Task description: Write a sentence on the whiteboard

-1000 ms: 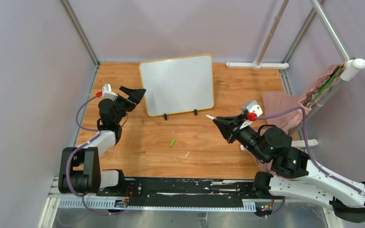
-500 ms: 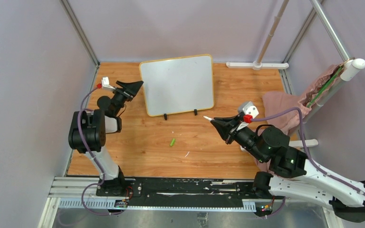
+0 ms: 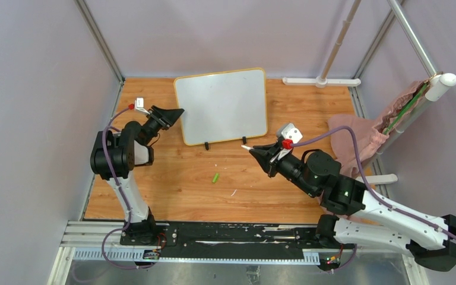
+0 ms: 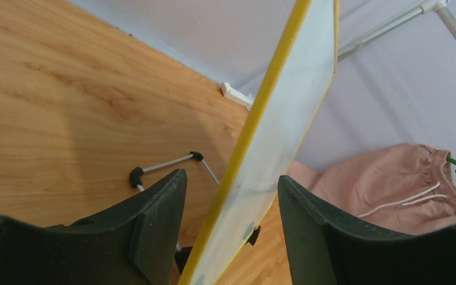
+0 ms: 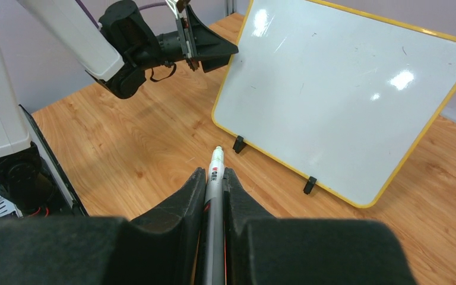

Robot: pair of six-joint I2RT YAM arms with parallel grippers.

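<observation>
**A:** Where is the whiteboard (image 3: pixel 222 104)?

**B:** It stands at the far middle of the wooden bench (image 3: pixel 172 190). It leans back on its two black clip feet (image 3: pixel 206 144), with its glossy face toward the arms.

**A:** And the left claw (image 3: pixel 175 113)?

**B:** It is released, with its jaws apart. They straddle the board's left edge, one finger in front of the yellow rim and one behind. The wrist view shows a gap on each side, so it does not look as if it pinches the rim.

**A:** What about the right claw (image 3: pixel 255 151)?

**B:** That one is clenched on a marker (image 5: pixel 214 202), with both fingers pressed flat against the barrel. The marker's white tip sticks out past the fingertips and points at the board. It hangs above the bench in front of the board, well above its lower edge.

**A:** Is anything else lying about?

**B:** A small green cap (image 3: pixel 215 177) lies on the wood nearer the arms, between the two claws. There is also a pink cloth (image 3: pixel 356 133) heaped at the right side of the bench.
</observation>
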